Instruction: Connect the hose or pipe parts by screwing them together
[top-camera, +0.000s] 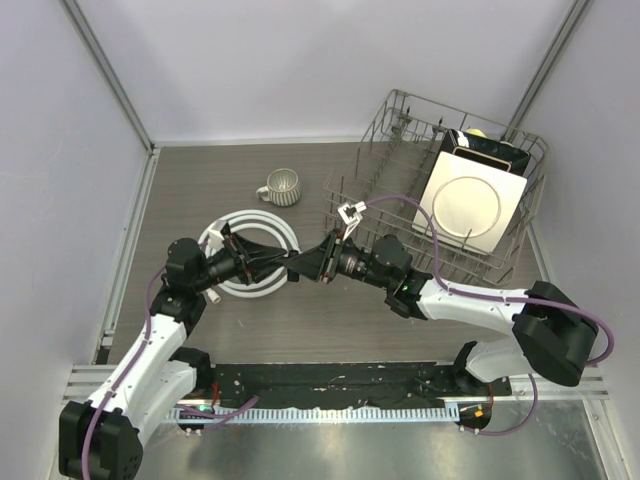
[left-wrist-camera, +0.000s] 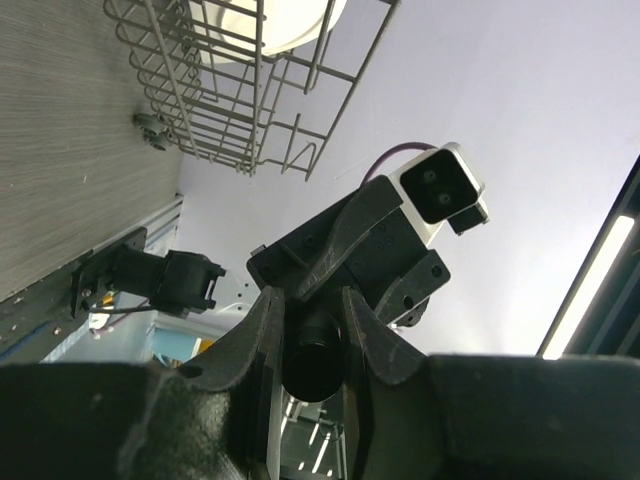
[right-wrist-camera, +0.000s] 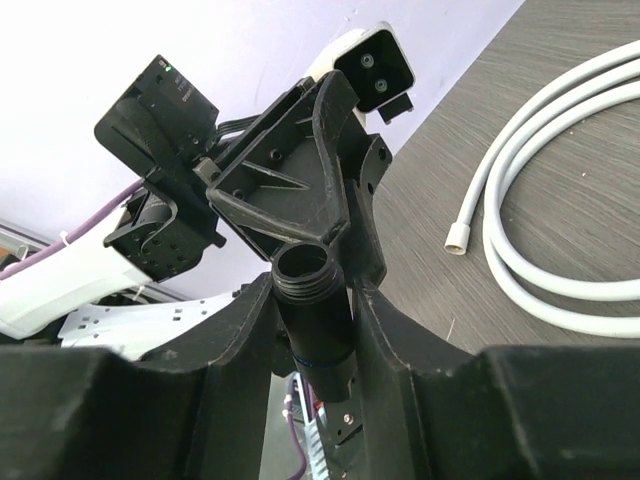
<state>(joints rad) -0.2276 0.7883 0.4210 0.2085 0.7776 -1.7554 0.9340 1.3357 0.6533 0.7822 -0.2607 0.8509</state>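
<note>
A small black threaded fitting (right-wrist-camera: 318, 330) hangs above the table between both grippers, which meet tip to tip. My left gripper (top-camera: 281, 254) is shut on it, and the left wrist view shows its round end (left-wrist-camera: 312, 360) pinched between the fingers. My right gripper (right-wrist-camera: 312, 290) straddles the same fitting with slim gaps at its sides, so it stands narrowly open. The white hose (top-camera: 262, 222) lies coiled on the table under the left arm. One white end nut (right-wrist-camera: 458, 238) sits on the hose's end.
A grey ribbed mug (top-camera: 283, 186) stands behind the coil. A wire dish rack (top-camera: 395, 160) with a cream square plate (top-camera: 465, 205) fills the back right. Purple cables run along both arms. White walls close in the table's sides.
</note>
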